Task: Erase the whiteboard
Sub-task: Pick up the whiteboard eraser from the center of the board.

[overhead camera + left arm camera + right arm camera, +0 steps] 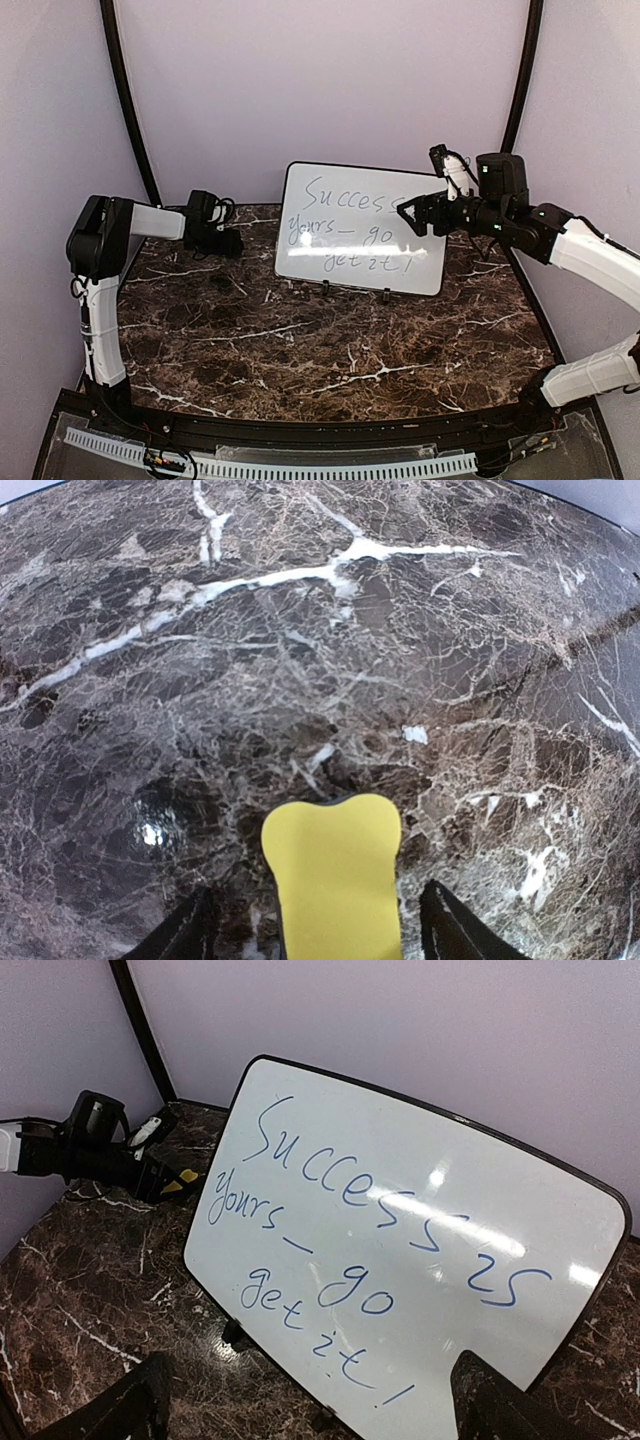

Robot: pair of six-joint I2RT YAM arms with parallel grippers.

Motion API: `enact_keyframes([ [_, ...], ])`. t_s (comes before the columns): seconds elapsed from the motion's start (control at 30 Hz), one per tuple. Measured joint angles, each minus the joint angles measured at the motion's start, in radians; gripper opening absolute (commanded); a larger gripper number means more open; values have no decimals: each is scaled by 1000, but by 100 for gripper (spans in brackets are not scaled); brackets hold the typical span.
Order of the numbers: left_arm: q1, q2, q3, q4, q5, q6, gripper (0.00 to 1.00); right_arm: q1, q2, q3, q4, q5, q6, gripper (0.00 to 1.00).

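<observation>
- The left arm point(100, 240) is reaching from its raised elbow toward the back-left part of the marble table point(300, 350). Its forearm is lying roughly level, and the left gripper point(222, 240) is pointing down at the tabletop.
- The left gripper's jaws are standing apart on either side of a yellow eraser point(332, 880) that is lying flat on the marble. A strip of dark stone is showing between the block and each finger, narrower on the right.
- The right arm point(590, 250) is stretching in from the right, raised above the table. The right gripper point(408, 213) is pointing at the right part of the whiteboard point(345, 230) and hanging short of its face.
- The right gripper's jaws are gaping wide and holding nothing. In the wrist view its two fingers point(120, 1410) are framing the board's lower edge.
- The whiteboard is standing at the back middle of the table, to the right of the eraser.
- Counting: two arms, one whiteboard and one eraser are showing. Two black feet point(325, 288) are showing under the board, and three lines of blue handwriting point(400, 1200) are covering its face.
</observation>
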Motion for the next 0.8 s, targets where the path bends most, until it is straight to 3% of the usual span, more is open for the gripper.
enact_keyframes([
  [0.8, 0, 1, 1, 1, -3, -1, 52, 0, 25, 0, 0, 0, 0, 93],
])
